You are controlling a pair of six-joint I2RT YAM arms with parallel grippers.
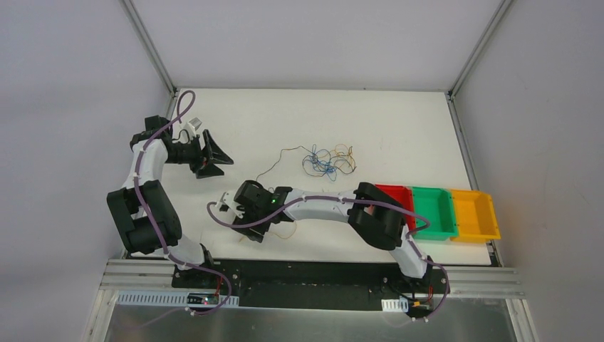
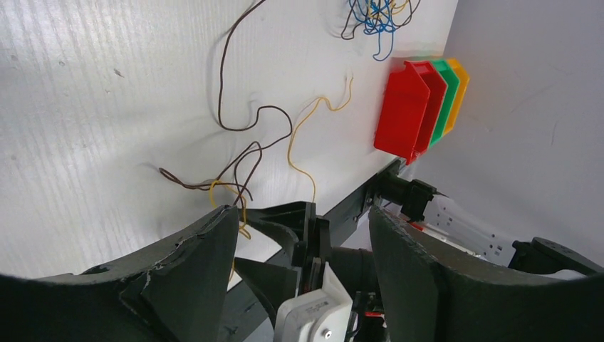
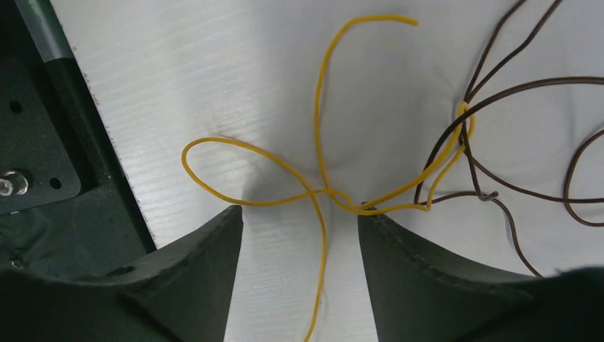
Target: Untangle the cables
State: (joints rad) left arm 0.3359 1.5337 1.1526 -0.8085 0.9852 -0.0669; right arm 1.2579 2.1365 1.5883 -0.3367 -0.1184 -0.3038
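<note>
Main bunch of cables point(image 1: 327, 160), blue, yellow and dark, lying at centre of the white desk point(image 1: 399, 121). Nearer the front edge, a yellow wire point(image 3: 324, 107) hooked round a brown wire point(image 3: 527, 85). There, right jaws apart, low, straddling the yellow wire's crossing, clamped on nothing. Further left, left jaws apart, empty, raised clear of the wires. Red bin point(image 1: 395, 194), green bin point(image 1: 434, 210) and yellow bin point(image 1: 474, 214) in a row at right front. Right arm point(image 1: 320, 206) stretched across, hiding part of the red bin.

Cables point(image 1: 329, 160) lie on the table point(image 1: 399, 121) behind the right gripper point(image 1: 258, 229), left of the bins point(image 1: 436, 211).
</note>
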